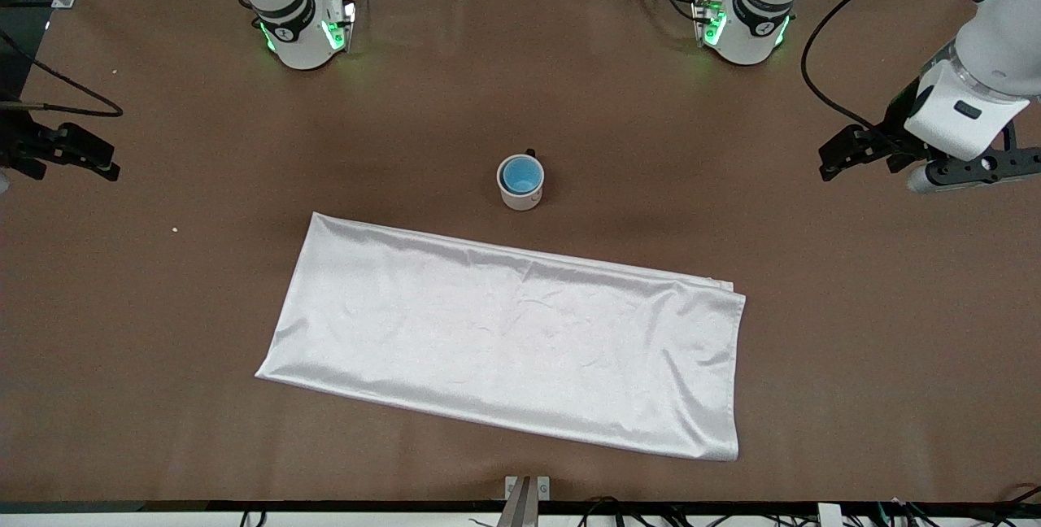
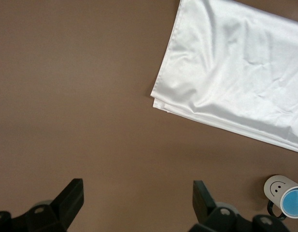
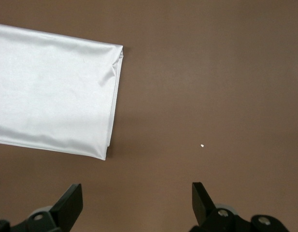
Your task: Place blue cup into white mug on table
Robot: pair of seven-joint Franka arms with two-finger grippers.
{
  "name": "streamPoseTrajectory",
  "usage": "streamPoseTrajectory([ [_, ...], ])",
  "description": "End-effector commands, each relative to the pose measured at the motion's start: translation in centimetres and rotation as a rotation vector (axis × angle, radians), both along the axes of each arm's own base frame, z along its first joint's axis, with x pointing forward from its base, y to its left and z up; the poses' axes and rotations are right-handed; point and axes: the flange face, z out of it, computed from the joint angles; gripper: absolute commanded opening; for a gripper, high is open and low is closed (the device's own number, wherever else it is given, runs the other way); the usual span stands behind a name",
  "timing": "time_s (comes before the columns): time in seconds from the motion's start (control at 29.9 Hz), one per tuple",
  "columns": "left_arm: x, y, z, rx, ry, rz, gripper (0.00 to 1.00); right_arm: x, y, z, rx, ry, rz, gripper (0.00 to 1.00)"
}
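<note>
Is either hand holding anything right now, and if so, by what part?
Nothing is held. The left hand and right hand are both open over bare table.

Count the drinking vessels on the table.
2: the white mug stands mid-table, farther from the front camera than the white cloth; the blue cup sits inside it. None seem hidden.

A robotics lab — two bench-mounted arms (cables trailing) at a brown table (image 1: 163,267).

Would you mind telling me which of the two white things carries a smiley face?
The white mug, with the blue cup nested inside; the white cloth is plain.
</note>
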Motion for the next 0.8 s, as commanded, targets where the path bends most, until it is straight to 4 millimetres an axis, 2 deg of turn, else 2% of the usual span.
streamPoseTrajectory([
  [0.0, 0.48, 0.11, 0.43, -0.012, -0.003, -0.072, 1.00, 0.07, 0.28, 0.54, 0.012, -0.004, 0.021, 1.00],
  [0.3, 0.52, 0.39, 0.36, -0.008, -0.003, -0.130, 1.00, 0.35, 0.97, 0.04, 0.012, -0.001, 0.026, 1.00],
  [0.77, 0.54, 0.48, 0.43, -0.006, -0.005, -0.150, 1.00, 0.19, 0.80, -0.10, 0.012, 0.010, 0.029, 1.00],
])
